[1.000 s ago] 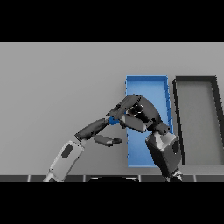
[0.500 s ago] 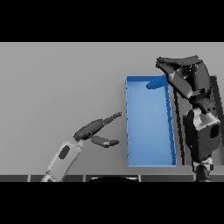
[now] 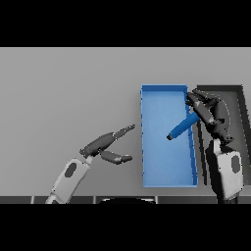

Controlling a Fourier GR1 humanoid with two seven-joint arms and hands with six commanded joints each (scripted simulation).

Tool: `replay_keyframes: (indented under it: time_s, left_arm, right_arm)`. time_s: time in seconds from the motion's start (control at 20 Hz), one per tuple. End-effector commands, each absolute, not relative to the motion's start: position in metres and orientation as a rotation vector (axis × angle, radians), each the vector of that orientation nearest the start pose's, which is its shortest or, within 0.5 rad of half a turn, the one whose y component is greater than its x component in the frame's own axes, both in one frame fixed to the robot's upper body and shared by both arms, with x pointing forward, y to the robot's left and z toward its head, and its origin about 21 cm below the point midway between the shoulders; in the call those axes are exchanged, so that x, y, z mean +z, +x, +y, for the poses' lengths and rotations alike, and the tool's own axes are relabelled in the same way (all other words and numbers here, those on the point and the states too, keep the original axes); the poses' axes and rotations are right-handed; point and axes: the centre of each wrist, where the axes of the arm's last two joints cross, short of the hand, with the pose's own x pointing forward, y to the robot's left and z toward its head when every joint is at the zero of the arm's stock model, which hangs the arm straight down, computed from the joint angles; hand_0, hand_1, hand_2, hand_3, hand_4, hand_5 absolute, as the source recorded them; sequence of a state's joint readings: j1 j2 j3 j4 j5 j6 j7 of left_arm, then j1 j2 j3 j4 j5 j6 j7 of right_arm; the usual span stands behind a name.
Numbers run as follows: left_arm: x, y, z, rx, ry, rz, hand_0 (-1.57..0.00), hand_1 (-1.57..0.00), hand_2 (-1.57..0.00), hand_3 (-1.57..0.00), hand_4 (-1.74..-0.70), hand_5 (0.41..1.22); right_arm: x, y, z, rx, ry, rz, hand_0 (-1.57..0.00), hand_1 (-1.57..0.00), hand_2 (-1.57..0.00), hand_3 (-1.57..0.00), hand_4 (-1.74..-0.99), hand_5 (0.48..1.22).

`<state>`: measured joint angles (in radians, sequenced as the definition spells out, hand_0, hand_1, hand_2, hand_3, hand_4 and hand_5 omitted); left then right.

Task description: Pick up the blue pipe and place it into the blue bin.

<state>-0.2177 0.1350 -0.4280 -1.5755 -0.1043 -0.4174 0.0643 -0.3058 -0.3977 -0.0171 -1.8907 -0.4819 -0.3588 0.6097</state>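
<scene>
Since the earlier frame the right hand (image 3: 210,113) had come down from the far end of the bin to its right wall, and the short blue cylindrical pipe (image 3: 183,127), then barely visible at the far corner, now showed slanting across the bin's interior. Dark fingers (image 3: 196,104) of the right hand were curled round the pipe's upper end, just at the bin's right wall, so the hand gripped the pipe there. From that grip the pipe ran down and to the left, its dark open end pointing toward the middle of the bin floor; whether that lower end touched the floor could not be told. Behind the hand, the white and grey right arm (image 3: 226,174) rose from the lower edge, lying over the dark grey bin.

The shallow rectangular blue bin (image 3: 165,179) lay lengthwise on the flat grey table (image 3: 63,93), and close on its right stood a dark grey rectangular bin (image 3: 240,98), partly covered by the right arm.

To the left of the blue bin, clear of its wall, the left hand (image 3: 107,145) hung over the table with fingers straight and spread apart from the thumb, holding nothing. Its arm entered from the lower left.
</scene>
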Motion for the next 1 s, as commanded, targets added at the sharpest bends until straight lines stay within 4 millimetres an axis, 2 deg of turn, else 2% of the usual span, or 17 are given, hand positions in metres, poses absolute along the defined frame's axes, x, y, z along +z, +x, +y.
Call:
replay_keyframes:
  time_s: [0.0,0.15,0.35,0.4,0.45,0.55,0.6,0.65,0.7,0.8,0.9,0.95]
  left_arm:
    - [0.041,0.268,0.133,-0.982,-0.439,-1.514,0.0,0.0,0.0,0.0,-0.89,0.47]
    - [0.039,0.268,0.131,-0.978,-0.429,-1.527,0.0,0.0,0.0,0.0,-0.88,0.463]
    - [0.042,0.27,0.131,-0.976,-0.428,-1.521,0.0,0.0,0.0,0.0,-0.88,0.46]
    - [0.042,0.27,0.13,-0.979,-0.435,-1.515,0.0,0.0,0.0,0.0,-0.89,0.457]
    - [0.041,0.27,0.131,-0.981,-0.434,-1.516,0.0,0.0,0.0,0.0,-0.89,0.455]
    - [0.04,0.268,0.131,-0.975,-0.432,-1.512,0.0,0.0,0.0,0.0,-0.89,0.454]
    - [0.04,0.267,0.133,-0.984,-0.433,-1.519,0.0,0.0,0.0,0.0,-0.89,0.453]
    - [0.041,0.267,0.131,-0.98,-0.431,-1.513,0.0,0.0,0.0,0.0,-0.89,0.454]
    - [0.042,0.267,0.132,-0.979,-0.426,-1.509,0.0,0.0,0.0,0.0,-0.89,0.453]
    - [0.044,0.265,0.127,-0.974,-0.435,-1.517,0.0,0.0,0.0,0.0,-0.89,0.452]
    - [0.042,0.265,0.129,-0.97,-0.434,-1.522,0.0,0.0,0.0,0.0,-0.89,0.453]
    - [0.041,0.265,0.129,-0.973,-0.438,-1.513,0.0,0.0,0.0,0.0,-0.9,0.451]
  right_arm:
    - [0.169,0.273,-0.266,-0.21,0.122,-1.449,-1.57,-1.57,-1.57,-1.57,-1.741,1.12]
    - [0.134,0.256,-0.262,-0.225,0.112,-1.284,-1.57,-1.57,-1.57,-1.57,-1.741,1.122]
    - [0.102,0.248,-0.26,-0.225,0.089,-1.167,-1.57,-1.57,-1.57,-1.57,-1.591,1.114]
    - [0.096,0.247,-0.26,-0.23,0.074,-1.193,-1.57,-1.57,-1.57,-1.33,-1.599,1.11]
    - [0.09,0.247,-0.26,-0.247,0.057,-1.173,-1.56,-1.46,-1.39,-1.12,-1.547,1.133]
    - [0.079,0.247,-0.256,-0.277,0.047,-1.201,-1.04,-0.93,-0.89,-0.72,-1.455,1.164]
    - [0.074,0.248,-0.257,-0.291,0.023,-1.209,-0.84,-0.75,-0.71,-0.57,-1.392,1.176]
    - [0.07,0.249,-0.256,-0.292,0.025,-1.218,-0.67,-0.6,-0.57,-0.46,-1.338,1.157]
    - [0.068,0.251,-0.256,-0.225,0.009,-1.235,-0.53,-0.48,-0.46,-0.37,-1.285,1.141]
    - [0.063,0.247,-0.26,-0.126,-0.038,-1.305,-0.34,-0.31,-0.29,-0.23,-1.208,1.028]
    - [0.054,0.244,-0.269,-0.019,-0.106,-1.381,-0.22,-0.19,-0.19,-0.15,-1.165,0.924]
    - [0.046,0.24,-0.268,0.021,-0.111,-1.194,-0.17,-0.16,-0.15,-0.12,-1.149,0.887]
